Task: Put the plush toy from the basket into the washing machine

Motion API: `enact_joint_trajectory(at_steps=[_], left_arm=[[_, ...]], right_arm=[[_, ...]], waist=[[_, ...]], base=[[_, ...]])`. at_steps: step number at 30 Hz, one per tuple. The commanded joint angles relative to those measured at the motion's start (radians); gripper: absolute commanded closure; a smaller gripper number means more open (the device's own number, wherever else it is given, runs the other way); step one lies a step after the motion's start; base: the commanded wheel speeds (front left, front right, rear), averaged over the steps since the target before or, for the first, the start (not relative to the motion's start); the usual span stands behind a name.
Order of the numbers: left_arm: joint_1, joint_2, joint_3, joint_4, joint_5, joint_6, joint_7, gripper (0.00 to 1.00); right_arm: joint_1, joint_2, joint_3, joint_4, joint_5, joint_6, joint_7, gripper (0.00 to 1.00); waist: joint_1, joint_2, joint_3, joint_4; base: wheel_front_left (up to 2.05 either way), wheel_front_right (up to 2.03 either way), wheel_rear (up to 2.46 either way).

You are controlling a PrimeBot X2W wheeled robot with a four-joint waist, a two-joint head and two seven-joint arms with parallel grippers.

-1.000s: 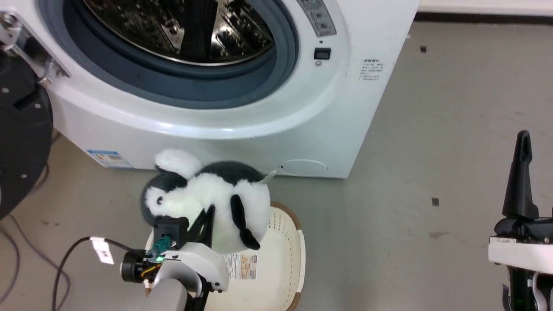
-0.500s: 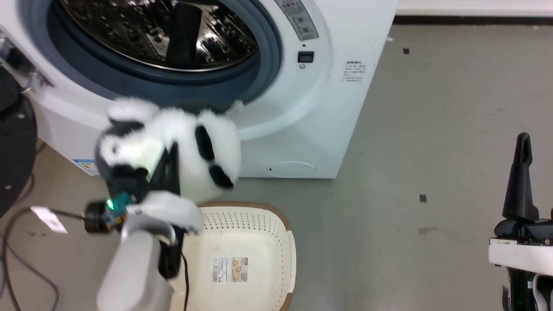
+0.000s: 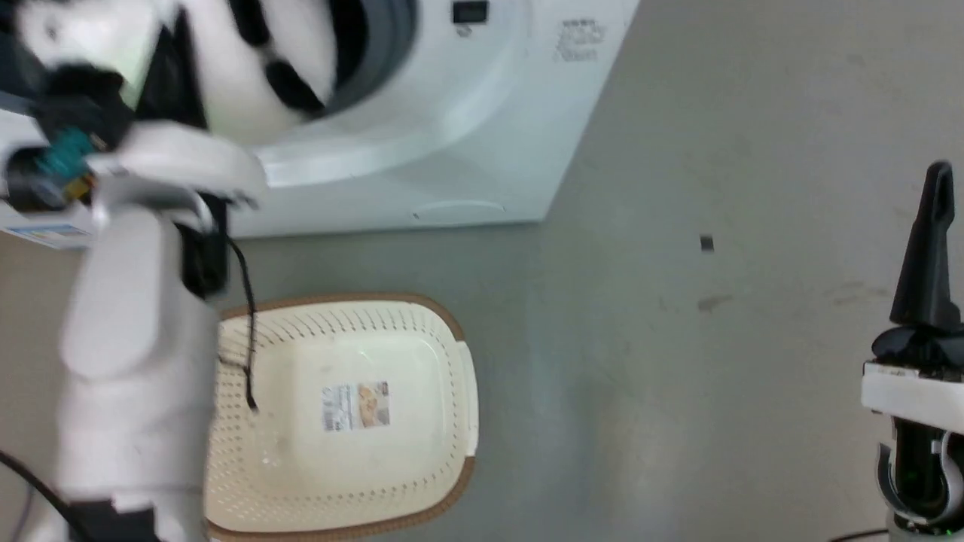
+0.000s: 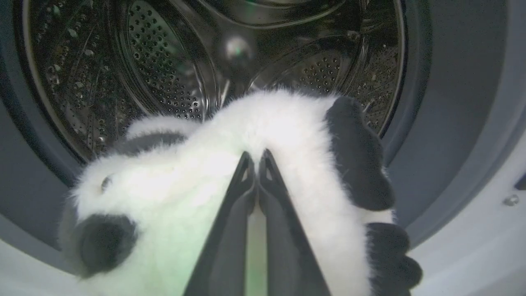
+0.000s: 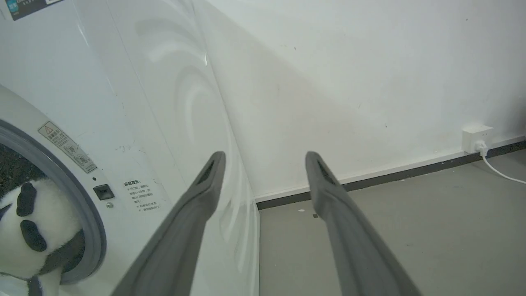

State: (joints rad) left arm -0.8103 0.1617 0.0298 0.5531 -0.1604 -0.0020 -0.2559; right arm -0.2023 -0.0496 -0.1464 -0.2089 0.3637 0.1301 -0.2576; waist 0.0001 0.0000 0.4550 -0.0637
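Observation:
My left gripper (image 4: 257, 158) is shut on the plush toy (image 4: 197, 193), a fluffy black-and-white animal, and holds it at the mouth of the washing machine (image 3: 422, 150). The shiny perforated drum (image 4: 164, 74) lies just behind the toy. In the head view the plush toy (image 3: 226, 68) is at the upper left, against the grey port rim (image 3: 384, 53). From the right wrist the plush toy (image 5: 33, 230) shows at the port's edge. The cream basket (image 3: 354, 474) stands on the floor with only its label inside. My right gripper (image 5: 265, 160) is open, off to the right, nothing between its fingers.
A black cable (image 3: 245, 324) hangs from my left arm over the basket. Grey floor (image 3: 678, 339) stretches to the right of the washer. A white wall with a socket and plug (image 5: 476, 139) stands behind the machine.
My left gripper has carried the plush toy up out of the basket and to the washer's port. The head camera has shifted too. The right gripper has moved a little.

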Motion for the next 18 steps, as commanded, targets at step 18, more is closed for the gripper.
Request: enact_joint_trajectory(at_steps=[18], left_arm=[[-0.626, 0.183, 0.066, 0.201, 0.02, -0.003, -0.006, 1.0]], right_arm=[[-0.144, -0.001, 0.022, -0.059, 0.05, 0.001, -0.004, 0.0]], waist=[[-0.0001, 0.0, 0.388, -0.123]], base=[[0.0, 0.0, 0.0]])
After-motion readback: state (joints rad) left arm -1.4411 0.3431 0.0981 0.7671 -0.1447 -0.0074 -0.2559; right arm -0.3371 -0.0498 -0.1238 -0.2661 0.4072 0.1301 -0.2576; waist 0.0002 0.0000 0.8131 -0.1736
